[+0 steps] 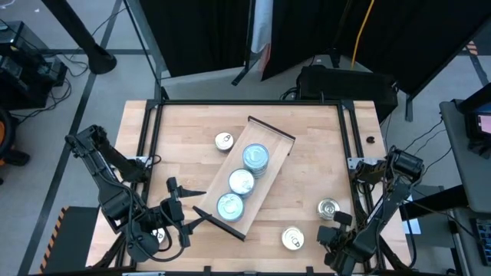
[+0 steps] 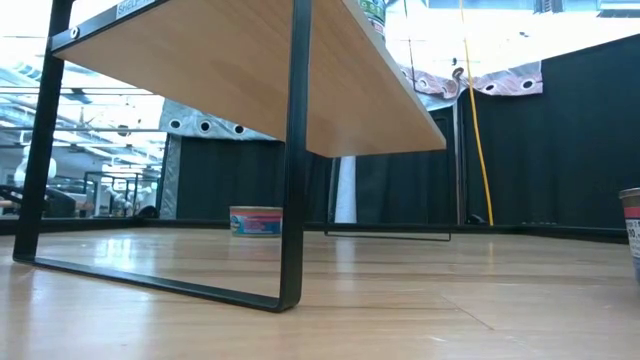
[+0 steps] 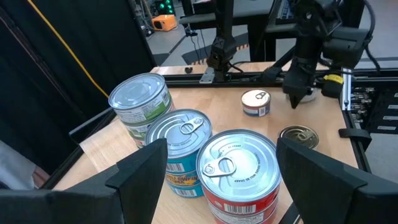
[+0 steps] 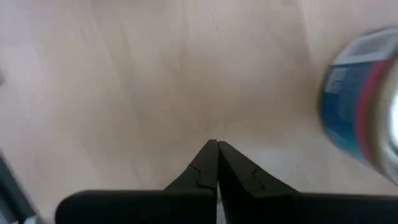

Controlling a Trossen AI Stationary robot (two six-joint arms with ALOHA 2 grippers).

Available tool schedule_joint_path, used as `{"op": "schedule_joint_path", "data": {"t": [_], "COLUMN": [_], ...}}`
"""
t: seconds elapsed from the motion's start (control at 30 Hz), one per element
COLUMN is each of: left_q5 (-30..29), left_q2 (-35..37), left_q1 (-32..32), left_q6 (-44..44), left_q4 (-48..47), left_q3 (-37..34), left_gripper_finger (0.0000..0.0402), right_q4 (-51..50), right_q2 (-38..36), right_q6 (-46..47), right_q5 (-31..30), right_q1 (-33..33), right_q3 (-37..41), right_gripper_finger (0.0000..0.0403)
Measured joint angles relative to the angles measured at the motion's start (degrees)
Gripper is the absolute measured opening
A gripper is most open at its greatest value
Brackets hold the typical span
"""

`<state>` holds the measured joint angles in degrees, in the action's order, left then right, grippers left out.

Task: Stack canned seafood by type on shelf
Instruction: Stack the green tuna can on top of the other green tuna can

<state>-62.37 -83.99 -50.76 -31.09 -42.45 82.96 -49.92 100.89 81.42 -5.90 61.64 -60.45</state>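
Observation:
The shelf (image 1: 275, 142) lies slantwise in the middle of the table, standing on dark frame legs (image 2: 290, 200). Three stacks of tins stand on it in a row: a green-labelled one (image 3: 140, 102), a blue-labelled one (image 3: 180, 146) and a red-labelled one (image 3: 239, 174). Loose tins rest flat on the table at the far left of the shelf (image 1: 224, 140) and at the near right (image 1: 328, 208) (image 1: 292, 238). My left gripper (image 1: 193, 208) hovers open at the shelf's near end, short of the red-labelled stack. My right gripper (image 4: 216, 146) is shut, pointing down over bare table beside a loose tin (image 4: 367, 118).
A dark metal frame (image 1: 153, 138) runs along the table's left, far and right sides. Bare tabletop (image 1: 184, 130) lies left of the shelf and between the shelf and the right-hand tins. Dark curtains and cables stand beyond the far edge.

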Motion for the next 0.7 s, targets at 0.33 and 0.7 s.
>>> {"op": "schedule_joint_path", "data": {"t": [0.33, 0.7], "left_q5": [0.00, 0.02], "left_q2": [0.00, 0.00], "left_q1": [0.00, 0.00], "left_q6": [-0.02, -0.02], "left_q4": [-0.01, -0.01], "left_q3": [0.00, 0.00], "left_gripper_finger": [0.0301, 0.0301], "right_q4": [-14.55, -11.95], "right_q2": [-0.16, -0.16], "right_q6": [4.08, 7.07], "right_q5": [4.33, 4.94], "right_q1": [2.95, 4.86], "right_q3": [-7.14, -7.03], "right_gripper_finger": [0.0000, 0.0000]}}
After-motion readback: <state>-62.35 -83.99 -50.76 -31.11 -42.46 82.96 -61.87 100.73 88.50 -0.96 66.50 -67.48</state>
